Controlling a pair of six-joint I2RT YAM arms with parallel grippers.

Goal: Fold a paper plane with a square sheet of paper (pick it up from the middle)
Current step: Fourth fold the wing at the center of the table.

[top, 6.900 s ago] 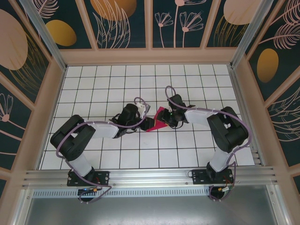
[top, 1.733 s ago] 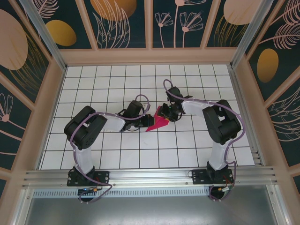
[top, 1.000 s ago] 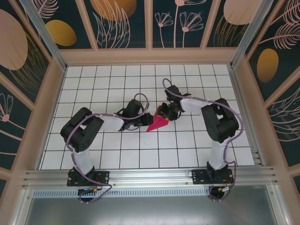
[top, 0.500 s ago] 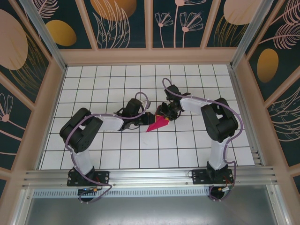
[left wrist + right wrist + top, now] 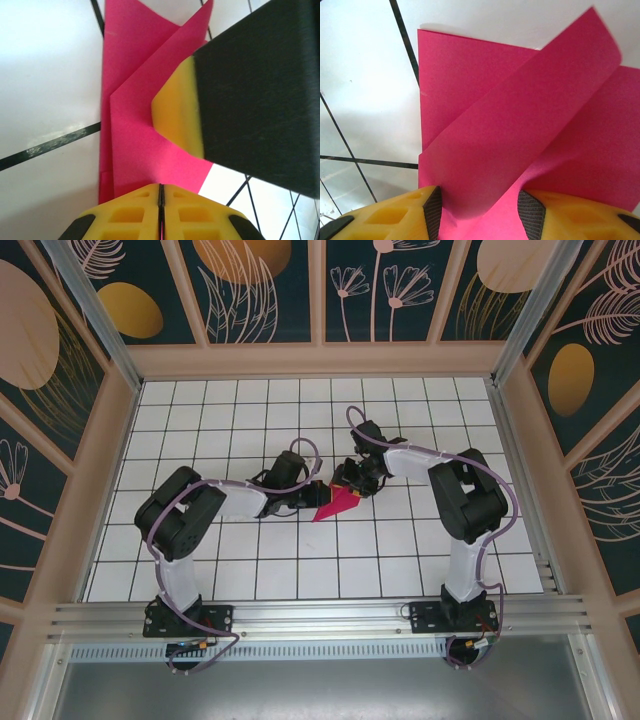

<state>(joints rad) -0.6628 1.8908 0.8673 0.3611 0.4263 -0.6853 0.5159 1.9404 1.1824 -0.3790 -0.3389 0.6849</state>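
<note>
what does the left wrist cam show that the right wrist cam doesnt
Left wrist view: the left gripper is nearly shut over the square sheet of paper, with no edge pinched between its fingers. The other arm's yellow pad sits over the paper from the right.
Right wrist view: the right gripper has its jaws apart, and a loose flap arches up between them.
Both: creased pink paper lying on the white tiled table with dark grid lines.
</note>
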